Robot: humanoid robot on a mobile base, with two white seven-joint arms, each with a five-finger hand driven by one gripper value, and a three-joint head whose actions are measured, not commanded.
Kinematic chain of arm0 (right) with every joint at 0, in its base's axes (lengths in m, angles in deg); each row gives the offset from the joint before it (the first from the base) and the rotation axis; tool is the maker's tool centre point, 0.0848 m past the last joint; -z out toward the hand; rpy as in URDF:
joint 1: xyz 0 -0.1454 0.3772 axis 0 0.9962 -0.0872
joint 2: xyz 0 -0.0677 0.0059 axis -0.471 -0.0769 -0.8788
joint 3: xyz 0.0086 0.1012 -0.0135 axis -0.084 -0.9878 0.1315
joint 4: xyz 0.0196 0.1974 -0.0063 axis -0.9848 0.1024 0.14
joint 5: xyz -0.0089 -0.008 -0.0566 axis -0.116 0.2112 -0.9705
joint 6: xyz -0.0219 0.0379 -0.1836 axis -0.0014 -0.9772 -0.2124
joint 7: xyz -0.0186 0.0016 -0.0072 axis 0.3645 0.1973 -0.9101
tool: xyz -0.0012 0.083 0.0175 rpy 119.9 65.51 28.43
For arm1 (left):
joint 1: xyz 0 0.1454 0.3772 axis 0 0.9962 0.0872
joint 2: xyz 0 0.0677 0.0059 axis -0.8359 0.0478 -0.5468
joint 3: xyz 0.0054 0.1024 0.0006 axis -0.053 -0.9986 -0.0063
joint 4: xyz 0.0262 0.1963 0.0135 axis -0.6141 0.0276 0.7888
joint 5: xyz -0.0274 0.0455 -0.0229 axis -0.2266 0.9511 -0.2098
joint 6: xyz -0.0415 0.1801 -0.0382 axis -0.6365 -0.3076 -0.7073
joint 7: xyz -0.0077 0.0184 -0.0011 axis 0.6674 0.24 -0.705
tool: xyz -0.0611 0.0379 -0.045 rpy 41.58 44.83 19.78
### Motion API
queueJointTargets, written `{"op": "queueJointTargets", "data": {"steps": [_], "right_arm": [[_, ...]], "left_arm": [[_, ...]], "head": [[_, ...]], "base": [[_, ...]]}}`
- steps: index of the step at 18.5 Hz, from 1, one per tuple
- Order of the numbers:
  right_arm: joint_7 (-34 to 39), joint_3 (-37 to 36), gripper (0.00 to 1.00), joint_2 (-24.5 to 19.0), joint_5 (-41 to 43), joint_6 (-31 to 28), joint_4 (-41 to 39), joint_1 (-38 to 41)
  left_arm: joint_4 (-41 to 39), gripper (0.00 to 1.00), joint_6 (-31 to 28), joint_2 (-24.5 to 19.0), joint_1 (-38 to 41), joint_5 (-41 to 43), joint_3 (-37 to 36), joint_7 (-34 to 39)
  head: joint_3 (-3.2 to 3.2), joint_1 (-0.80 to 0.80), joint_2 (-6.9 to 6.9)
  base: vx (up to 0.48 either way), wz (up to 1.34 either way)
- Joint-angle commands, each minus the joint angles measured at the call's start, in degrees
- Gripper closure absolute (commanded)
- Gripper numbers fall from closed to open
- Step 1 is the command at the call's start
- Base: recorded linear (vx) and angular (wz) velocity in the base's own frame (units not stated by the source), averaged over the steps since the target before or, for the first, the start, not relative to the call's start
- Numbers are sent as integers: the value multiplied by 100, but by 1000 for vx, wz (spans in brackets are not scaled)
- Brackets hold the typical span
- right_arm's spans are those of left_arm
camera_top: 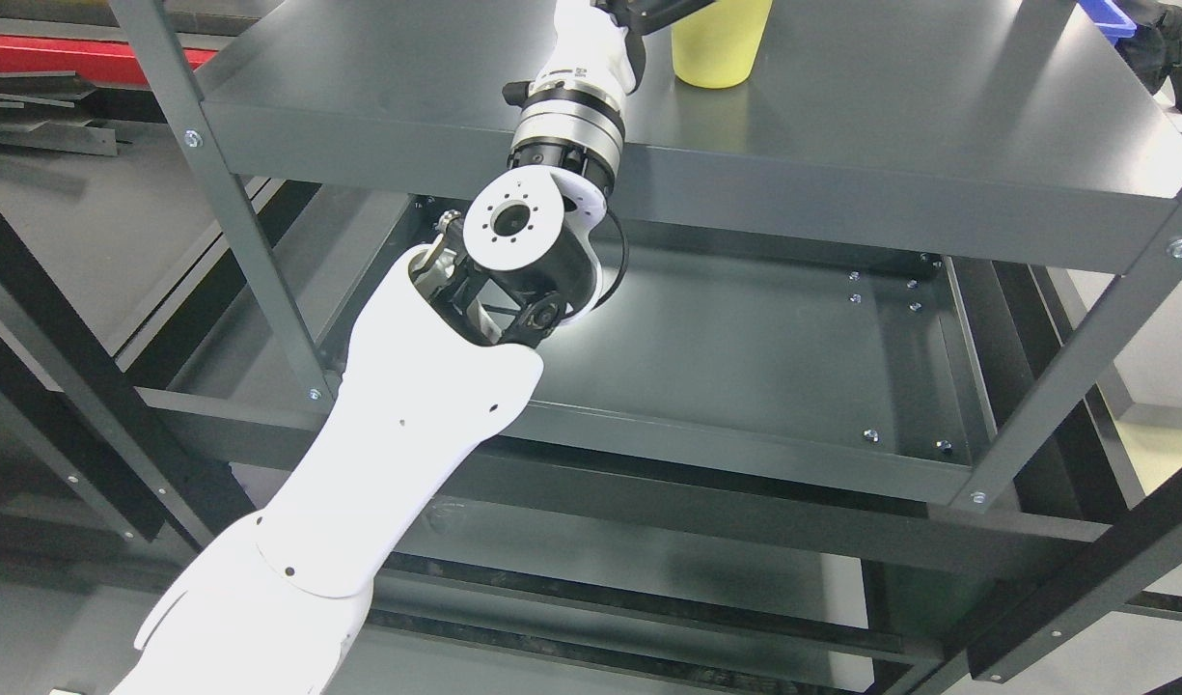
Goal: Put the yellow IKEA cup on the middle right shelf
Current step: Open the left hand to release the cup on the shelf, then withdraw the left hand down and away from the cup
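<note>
White left arm [398, 434] foremost, robot hand [648, 12] cropped, yellow cup [718, 53] top cut off

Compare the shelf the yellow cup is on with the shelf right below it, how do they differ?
The upper shelf carries the yellow cup and the left arm reaches over it; the lower shelf shows nothing standing on it. The upper shelf is seen as a flat top with a front lip, while the lower shelf reads as a recessed tray with visible bolts. Both are dark grey metal, fixed to the same corner posts.
</note>
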State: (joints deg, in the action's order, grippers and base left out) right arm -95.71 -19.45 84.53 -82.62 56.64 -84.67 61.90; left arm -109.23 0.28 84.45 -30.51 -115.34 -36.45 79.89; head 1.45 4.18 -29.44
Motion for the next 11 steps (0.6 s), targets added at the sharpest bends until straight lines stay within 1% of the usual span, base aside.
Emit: {"op": "queueJointTargets", "data": {"steps": [1, 4, 8, 11], "right_arm": [[-4, 97, 1, 100, 141, -3, 1, 79], [-4, 97, 1, 100, 141, -3, 1, 79], [-4, 97, 1, 100, 141, -3, 1, 79], [-4, 97, 1, 100, 141, -3, 1, 79]], "left_arm": [[-447, 1, 532, -100, 271, 328, 38, -13], [-465, 1, 1023, -100, 455, 337, -146, -21], [-465, 1, 1367, -100, 693, 590, -173, -30], [-465, 1, 2007, -100, 825, 907, -191, -100]], "head": [[0, 0, 0], [0, 0, 0], [0, 0, 0], [0, 0, 0]], "base": [[0, 0], [0, 0], [-40, 21], [-85, 17]]}}
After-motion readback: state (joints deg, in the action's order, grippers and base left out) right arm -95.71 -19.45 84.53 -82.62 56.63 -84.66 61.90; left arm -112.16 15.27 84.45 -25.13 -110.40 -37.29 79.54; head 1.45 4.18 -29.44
